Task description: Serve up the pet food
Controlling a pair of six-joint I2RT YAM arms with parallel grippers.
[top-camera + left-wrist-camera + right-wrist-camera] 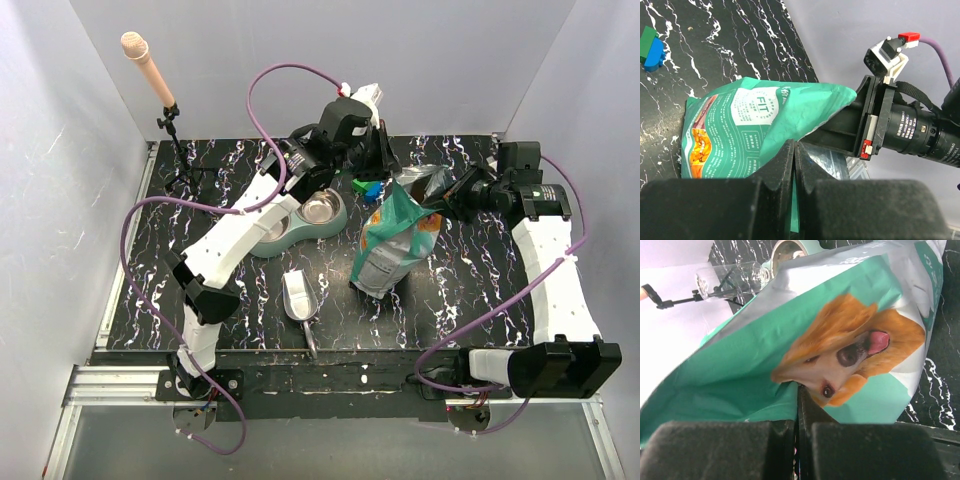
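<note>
The teal-and-white pet food bag [393, 240] stands upright at the table's middle, its top pulled open. My left gripper [390, 172] is shut on the back-left edge of the bag's mouth; in the left wrist view [795, 150] teal film is pinched between the fingers. My right gripper [448, 207] is shut on the right edge of the mouth; in the right wrist view [799, 390] it clamps the bag [840, 340] by the printed dog. No kibble shows; it is hidden in the bag. The metal scoop [299, 297] lies on the table in front of the double bowl [300, 220].
Small green and blue blocks [370, 187] lie behind the bag, also in the left wrist view [652, 50]. A microphone stand [172, 130] stands at the back left. The right arm's wrist [910, 130] is close to my left gripper. White walls enclose the table.
</note>
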